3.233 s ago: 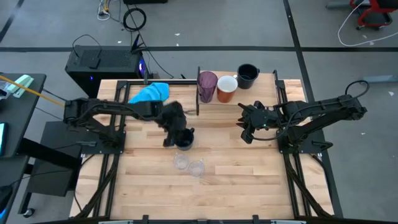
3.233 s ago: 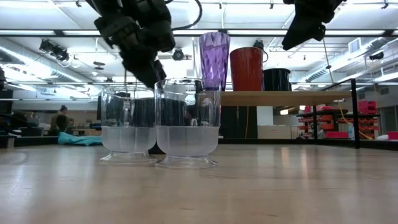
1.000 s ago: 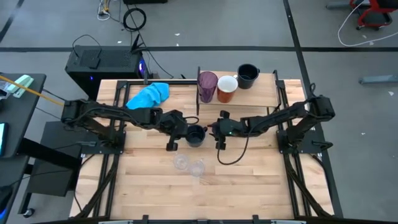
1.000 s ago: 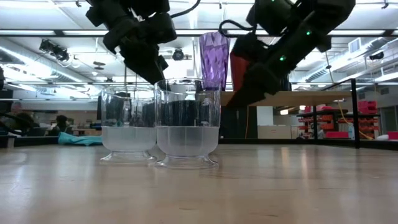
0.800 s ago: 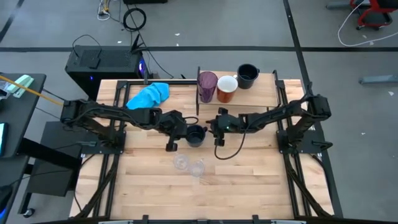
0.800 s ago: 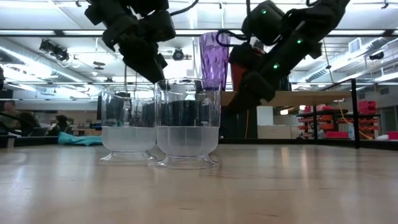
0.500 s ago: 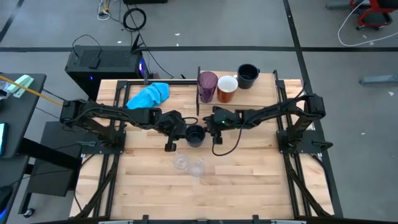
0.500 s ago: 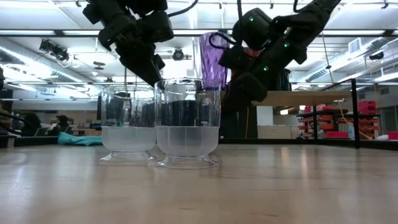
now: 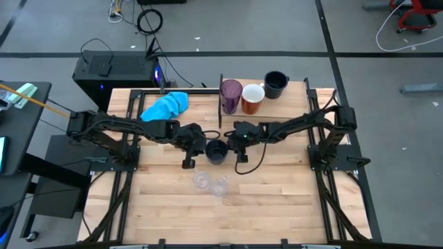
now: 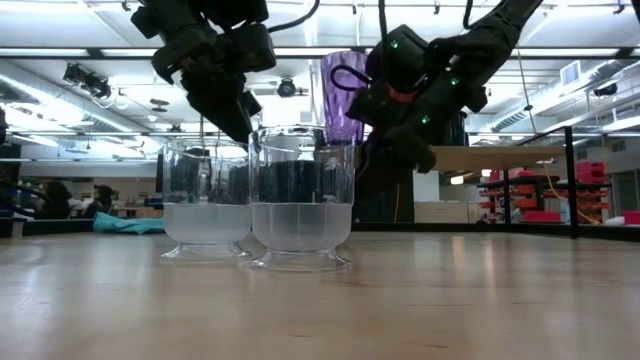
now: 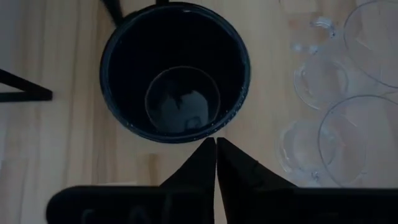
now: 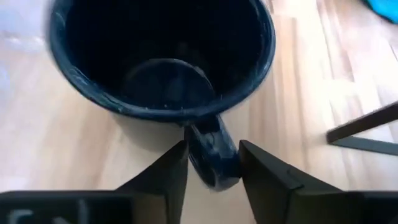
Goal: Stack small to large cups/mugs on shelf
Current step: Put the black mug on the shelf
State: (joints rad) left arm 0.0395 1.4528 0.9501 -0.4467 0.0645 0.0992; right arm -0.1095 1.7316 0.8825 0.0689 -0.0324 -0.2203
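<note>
Two grippers meet at one dark navy mug (image 9: 216,150) at the table centre. We see the right gripper (image 12: 209,163) with its fingers (image 12: 264,165) parted to either side of the mug's handle (image 12: 210,157); the handle sits in the gap between them, and we cannot tell whether the pads touch it. The left gripper (image 11: 216,144) has its fingertips pressed together with no gap, their points just at the mug's rim, nothing between them. From above, the left gripper (image 9: 196,140) lies at the mug's 9 o'clock and the right gripper (image 9: 235,138) at its 3 o'clock, each arm reaching in from its own side of the table.

The mug stands upright on the striped tabletop (image 9: 277,194), mouth up. At its 6 o'clock, near but apart from it, stand two small clear glasses (image 9: 201,181) (image 9: 219,187), side by side; the low view shows them upright in the foreground (image 10: 205,200) (image 10: 300,200).

At the table's 12 o'clock edge lies the shelf (image 9: 291,100), its thin dark upright panel (image 9: 221,104) at the end nearer the centre. On it, in a row outward from the panel: purple tumbler (image 9: 230,95), orange mug (image 9: 252,98), second dark navy mug (image 9: 275,84), all upright. A blue cloth (image 9: 167,104) lies crumpled on the tabletop at the 11 o'clock corner, on the other side of the panel.
</note>
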